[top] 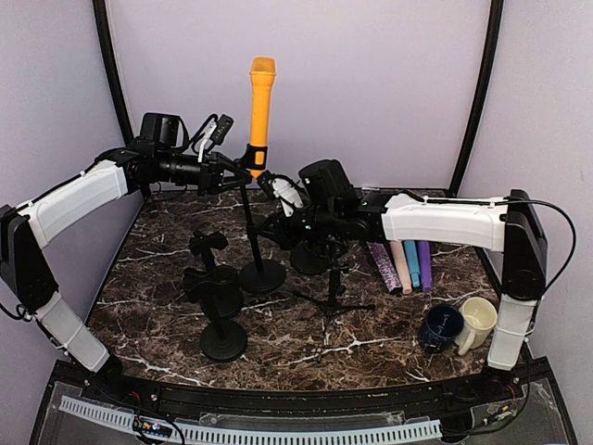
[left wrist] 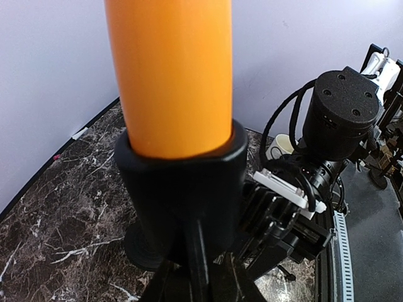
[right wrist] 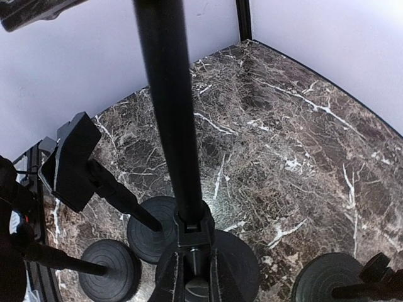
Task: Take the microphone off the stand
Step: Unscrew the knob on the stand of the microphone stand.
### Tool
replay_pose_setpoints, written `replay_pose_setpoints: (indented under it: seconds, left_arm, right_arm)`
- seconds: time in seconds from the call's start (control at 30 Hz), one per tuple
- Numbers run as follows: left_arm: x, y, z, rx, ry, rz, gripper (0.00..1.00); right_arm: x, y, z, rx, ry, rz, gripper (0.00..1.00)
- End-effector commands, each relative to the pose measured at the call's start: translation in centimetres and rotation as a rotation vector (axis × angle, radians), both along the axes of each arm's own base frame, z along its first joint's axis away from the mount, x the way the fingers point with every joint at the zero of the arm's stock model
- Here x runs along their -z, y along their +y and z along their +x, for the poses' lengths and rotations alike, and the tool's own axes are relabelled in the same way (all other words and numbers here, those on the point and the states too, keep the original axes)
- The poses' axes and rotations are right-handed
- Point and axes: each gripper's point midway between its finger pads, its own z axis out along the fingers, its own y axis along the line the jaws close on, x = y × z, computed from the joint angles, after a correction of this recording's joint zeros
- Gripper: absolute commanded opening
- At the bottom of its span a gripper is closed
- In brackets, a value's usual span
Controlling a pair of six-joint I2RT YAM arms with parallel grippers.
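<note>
Dark marble surface (top: 371,326), pale lavender walls (top: 371,83) on the far side and both flanks.

Left arm (top: 79,199) reaches in from the left, high above the surface. In the left wrist view we see the left fingers (left wrist: 160,289) on either side of the thin stem just under the black clip (left wrist: 182,189). We cannot tell whether they pinch it or only flank it.

Near left: two short black stands (top: 220,306), one behind the other, upright.

The orange microphone (top: 262,97) is seated upright in the clip at the top of the stand (top: 262,276), left of centre, toward the far side. The round base is flat on the surface.

The right fingers (right wrist: 170,280) are closed on the stand's pole, about halfway down. The pole runs straight up between them in the right wrist view.

Right of the base: another round base (top: 310,258), with a small tripod stand (top: 334,298) nearer.

Further right: four tubes (top: 406,265) lying side by side (glittery purple, pink, blue, purple).

Near right corner: a dark blue mug (top: 440,326) and a cream mug (top: 477,320), touching.
</note>
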Motion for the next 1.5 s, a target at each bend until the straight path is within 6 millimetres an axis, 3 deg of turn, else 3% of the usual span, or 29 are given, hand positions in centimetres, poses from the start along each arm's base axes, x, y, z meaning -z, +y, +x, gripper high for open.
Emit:
replay_pose_setpoints:
  seconds: [0.0, 0.3, 0.53, 0.87, 1.1, 1.33, 1.47]
  left_arm:
    - [-6.6, 0.3, -2.1, 0.038, -0.16, -0.094, 0.0]
    - [-5.2, 0.3, -1.1, -0.007, -0.098, -0.071, 0.0]
    - [-3.5, 0.2, -0.7, -0.01, -0.044, -0.05, 0.0]
    - [-3.4, 0.1, -0.9, -0.002, -0.034, -0.051, 0.0]
    - [-3.7, 0.1, -0.9, 0.002, -0.039, -0.056, 0.0]
    - [-4.8, 0.1, -1.2, 0.015, -0.077, -0.07, 0.0]
    - [-6.5, 0.4, -1.5, 0.005, -0.125, -0.08, 0.0]
  right_arm:
    - [-1.5, 0.7, 0.3, 0.012, -0.054, 0.028, 0.0]
    - [-2.9, 0.1, 0.2, 0.049, -0.208, -0.02, 0.0]
    - [-3.2, 0.1, -0.4, 0.068, -0.428, -0.203, 0.0]
    - [-2.1, -0.1, -1.3, 0.086, -0.727, -0.496, 0.0]
    - [-3.3, 0.5, -2.8, 0.131, -0.907, -0.544, 0.0]
    - [-6.8, -0.1, -3.4, 0.2, -0.819, -0.341, 0.43]
    - [-9.2, -1.6, -3.8, 0.223, -0.712, -0.186, 0.59]
